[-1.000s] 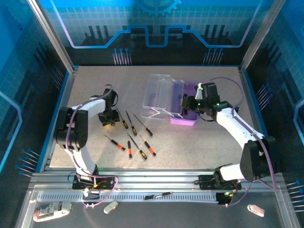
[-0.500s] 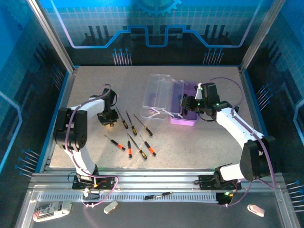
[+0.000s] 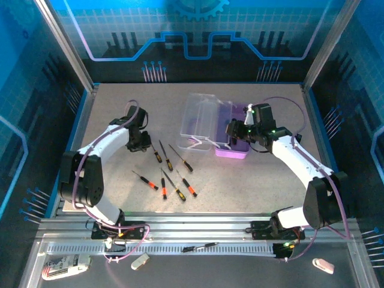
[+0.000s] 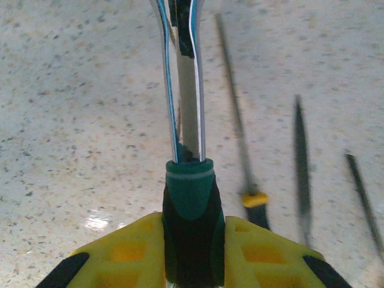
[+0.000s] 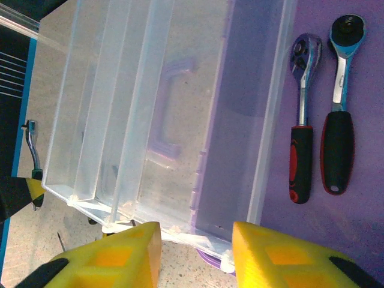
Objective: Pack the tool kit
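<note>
The left gripper (image 4: 191,240) clamped a green-handled ratchet (image 4: 185,108), its arm stretched out well left of the tool kit (image 3: 233,151). The right gripper (image 5: 195,252) hung over the kit's clear lid (image 5: 138,108), fingers spread. Screwdrivers (image 3: 171,171) lay on the table (image 3: 120,102) left of the kit.

Left wrist view: green-collared wrench (image 4: 187,198) pinched in left gripper (image 4: 192,246). Head runs off top edge, grip cut by bottom edge. 3 screwdrivers (image 4: 302,162) to its right are blurred; you can't read tips, lower ends cropped.

Right wrist view: clear lid (image 5: 120,108) cropped at top edge, purple base (image 5: 360,228) at right edge, right gripper (image 5: 195,252) fingers cut by bottom edge.

Top view: right arm (image 3: 294,153) hides part of base from you; wrench too small to identify.
</note>
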### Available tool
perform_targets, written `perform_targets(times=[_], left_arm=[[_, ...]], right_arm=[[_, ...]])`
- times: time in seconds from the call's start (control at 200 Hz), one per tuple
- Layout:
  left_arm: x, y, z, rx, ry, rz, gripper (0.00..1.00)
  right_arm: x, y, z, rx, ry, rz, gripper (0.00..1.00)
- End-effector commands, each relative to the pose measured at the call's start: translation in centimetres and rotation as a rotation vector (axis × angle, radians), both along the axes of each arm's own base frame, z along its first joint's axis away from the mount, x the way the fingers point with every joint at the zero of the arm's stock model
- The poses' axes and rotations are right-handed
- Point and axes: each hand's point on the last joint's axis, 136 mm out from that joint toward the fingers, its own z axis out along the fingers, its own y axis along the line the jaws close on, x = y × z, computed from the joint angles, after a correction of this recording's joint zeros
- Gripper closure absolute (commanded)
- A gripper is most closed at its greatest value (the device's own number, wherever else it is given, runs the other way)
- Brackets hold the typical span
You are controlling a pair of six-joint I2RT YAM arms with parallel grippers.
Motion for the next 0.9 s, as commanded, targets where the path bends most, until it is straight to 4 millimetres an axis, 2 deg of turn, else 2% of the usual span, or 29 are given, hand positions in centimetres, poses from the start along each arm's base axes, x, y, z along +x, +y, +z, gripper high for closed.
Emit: perform_targets(times=[0.0, 0.205, 0.36, 0.495, 0.76, 0.895], left_arm=[[1.2, -1.3, 3.8, -0.012, -0.095, -0.05, 0.84], [1.8, -4.0, 6.6, -0.055, -0.169, -0.112, 0.85], [1.9, -5.8, 7.7, -0.067, -0.175, -0.161, 0.85], [1.9, -7.7, 9.7, -0.088, -0.215, -0.204, 0.85], [1.8, -13.6, 14.0, -0.176, -0.313, -0.377, 0.85], [1.6, -16.9, 15.3, -0.22, -0.348, -0.46, 0.86]], right_arm=[[0.2, 0.9, 2.2, 0.033, -0.04, 0.017, 0.63], [-0.1, 0.8, 3.0, 0.035, -0.056, 0.018, 0.63], [-0.2, 1.4, 3.5, 0.054, -0.058, 0.035, 0.62], [-0.4, 2.0, 4.3, 0.076, -0.066, 0.053, 0.62], [0.1, 3.4, 7.5, 0.163, -0.111, 0.087, 0.56], [0.6, 4.7, 9.4, 0.241, -0.129, 0.117, 0.52]])
